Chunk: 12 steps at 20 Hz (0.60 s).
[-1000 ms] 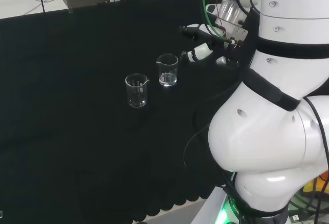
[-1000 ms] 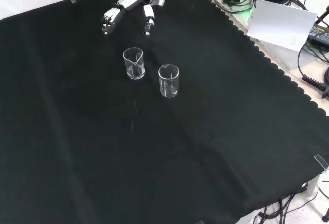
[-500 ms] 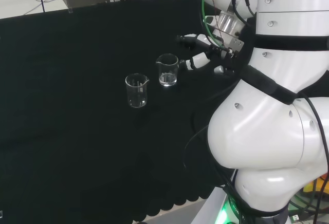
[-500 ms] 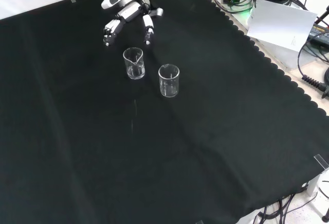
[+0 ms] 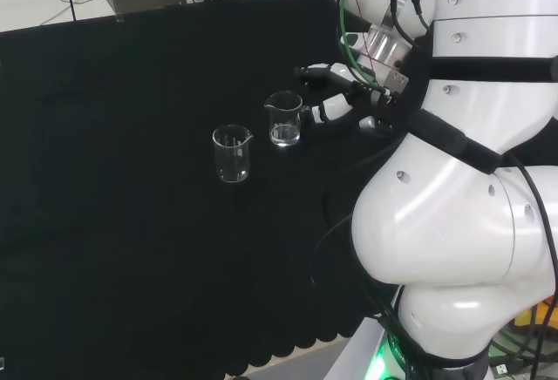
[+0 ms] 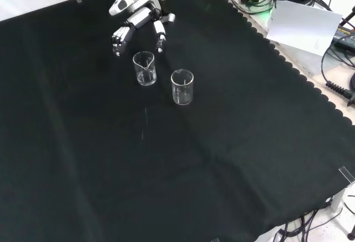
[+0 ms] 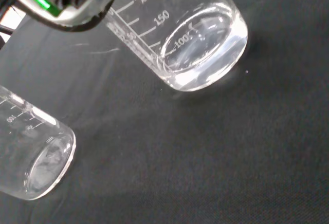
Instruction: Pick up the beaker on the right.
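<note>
Two clear glass beakers stand upright on the black cloth. In the head view the right beaker [image 5: 283, 118] is the one nearest the hand [image 5: 338, 92], and the left beaker [image 5: 232, 153] stands apart from it. The front view has the hand [image 6: 137, 21] coming in from the top, fingers [image 6: 117, 34] and thumb spread, just short of the near beaker [image 6: 145, 68]; the other beaker [image 6: 182, 87] stands lower right. The hand is open and holds nothing. In the wrist view the near beaker [image 7: 198, 44] looms large with the second beaker [image 7: 32, 154] beside it.
The black cloth [image 6: 222, 159] spreads wide around the beakers. In the front view a scalloped cloth edge [image 6: 288, 67] runs down the right, with cables and a white sheet [image 6: 305, 25] beyond. The arm's white links [image 5: 462, 188] stand at the head view's right.
The hand has moved closer to the right beaker of the head view and come lower, its fingers still spread. Both beakers stand where they were.
</note>
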{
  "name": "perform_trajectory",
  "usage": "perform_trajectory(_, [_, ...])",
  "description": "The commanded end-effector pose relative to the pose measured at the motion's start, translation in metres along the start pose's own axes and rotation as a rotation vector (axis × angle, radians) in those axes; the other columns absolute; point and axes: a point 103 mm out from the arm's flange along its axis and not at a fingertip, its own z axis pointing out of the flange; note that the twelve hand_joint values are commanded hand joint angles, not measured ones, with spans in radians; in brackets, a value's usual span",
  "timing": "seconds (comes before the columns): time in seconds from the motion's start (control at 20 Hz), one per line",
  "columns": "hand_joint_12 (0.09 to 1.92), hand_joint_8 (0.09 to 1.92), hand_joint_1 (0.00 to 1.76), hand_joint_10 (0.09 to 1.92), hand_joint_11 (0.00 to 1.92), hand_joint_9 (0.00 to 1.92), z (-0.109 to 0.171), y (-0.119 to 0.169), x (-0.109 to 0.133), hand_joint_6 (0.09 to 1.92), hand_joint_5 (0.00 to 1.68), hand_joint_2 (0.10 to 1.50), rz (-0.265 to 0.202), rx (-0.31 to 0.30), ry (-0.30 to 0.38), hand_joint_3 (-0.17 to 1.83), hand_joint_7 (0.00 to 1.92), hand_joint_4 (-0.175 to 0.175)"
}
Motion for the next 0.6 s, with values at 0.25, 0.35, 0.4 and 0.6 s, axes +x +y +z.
perform_trajectory(0.25, [1.36,0.60,0.90,0.60,0.00,0.36,0.016,0.012,-0.001,0.09,0.49,0.52,-0.047,0.008,0.065,0.59,0.21,-0.018])
perform_trajectory(0.35, [1.36,0.60,0.91,0.60,0.00,0.36,0.018,0.014,0.000,0.09,0.50,0.52,-0.060,0.014,0.081,0.59,0.22,-0.017])
perform_trajectory(0.4, [1.36,0.60,0.91,0.60,0.00,0.36,0.020,0.015,0.000,0.09,0.50,0.51,-0.066,0.020,0.085,0.59,0.22,-0.017])
perform_trajectory(0.6, [1.37,0.60,0.87,0.59,0.00,0.35,0.027,0.018,0.000,0.09,0.48,0.50,-0.080,0.027,0.109,0.60,0.21,-0.018])
